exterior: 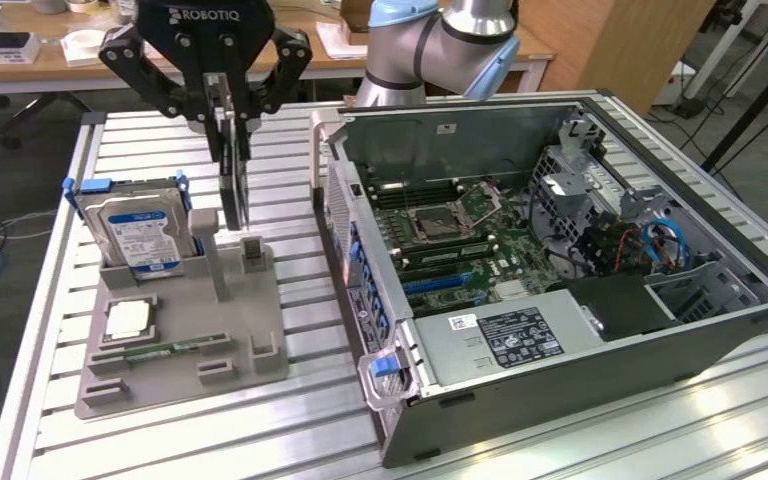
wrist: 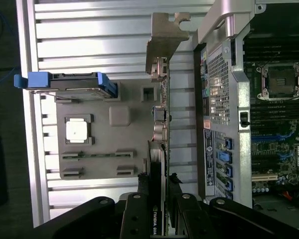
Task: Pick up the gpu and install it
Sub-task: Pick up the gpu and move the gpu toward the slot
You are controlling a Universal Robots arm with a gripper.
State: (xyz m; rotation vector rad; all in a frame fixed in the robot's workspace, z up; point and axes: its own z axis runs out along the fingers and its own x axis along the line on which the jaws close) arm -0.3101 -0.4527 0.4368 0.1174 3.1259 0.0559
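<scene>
The gpu (exterior: 235, 190) hangs upright and edge-on, a thin dark card between my fingers. My gripper (exterior: 231, 120) is shut on its upper end. Its lower end hangs well above the posts of the grey holder tray (exterior: 224, 330). In the wrist view the gpu (wrist: 161, 124) runs away from my gripper (wrist: 159, 181), and its silver end bracket (wrist: 164, 37) is at the far end. The card lies between the tray and the open computer case (exterior: 558, 250).
On the tray stand a silver hard drive in a blue caddy (exterior: 137, 225), a square processor chip (exterior: 128, 320) and a narrow green memory stick (exterior: 157, 352). The case lies on its side, motherboard (exterior: 451, 230) exposed with blue slots (exterior: 438, 285). The table is slatted aluminium (exterior: 157, 440).
</scene>
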